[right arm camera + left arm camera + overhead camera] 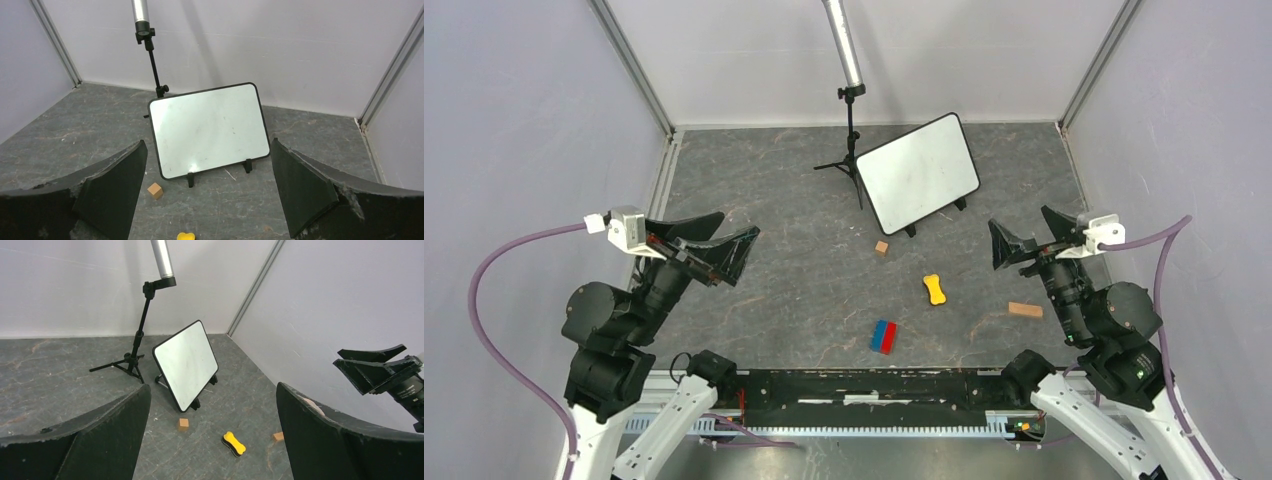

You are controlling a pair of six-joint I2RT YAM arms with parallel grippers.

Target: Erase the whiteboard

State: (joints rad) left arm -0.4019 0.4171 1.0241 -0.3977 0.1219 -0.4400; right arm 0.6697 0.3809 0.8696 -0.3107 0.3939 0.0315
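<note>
- Back wall (pixel 744 60) plain white; side walls (pixel 514 120) pale lavender.
- Metal corner posts (pixel 634 65) where the walls meet.
- Floor (pixel 794 270) dark grey, marbled, faintly scuffed.
- Black tripod stand (pixel 852 150) near the back wall, carrying a silver tube (pixel 844 45).

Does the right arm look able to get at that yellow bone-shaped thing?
Probably yes. The yellow piece lies in the open near the right hand, which is open and empty, with nothing standing between them.
</note>
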